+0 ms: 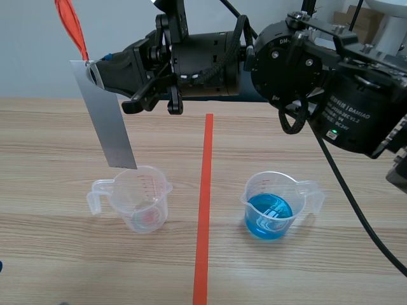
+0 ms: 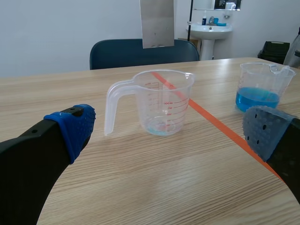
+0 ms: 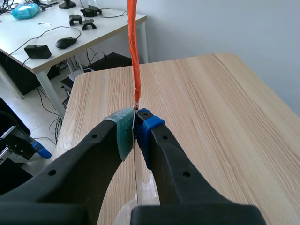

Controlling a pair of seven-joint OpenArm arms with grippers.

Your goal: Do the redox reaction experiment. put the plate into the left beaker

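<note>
A grey metal plate (image 1: 105, 117) with an orange-red strip (image 1: 71, 25) at its top hangs upright, its lower edge just above the rim of the left clear beaker (image 1: 141, 198). My right gripper (image 1: 92, 68), reaching across from the right, is shut on the plate's top end. In the right wrist view the plate (image 3: 135, 183) shows edge-on between the pads of my right gripper (image 3: 135, 133). My left gripper (image 2: 171, 129) is open low over the table, with the left beaker (image 2: 161, 103) ahead of it and the plate (image 2: 157, 23) above that.
A second beaker (image 1: 273, 204) holding blue liquid stands right of the orange-red tape line (image 1: 203, 210). The left beaker has only a trace of liquid at its bottom. A blue chair (image 2: 136, 52) stands beyond the table's far edge.
</note>
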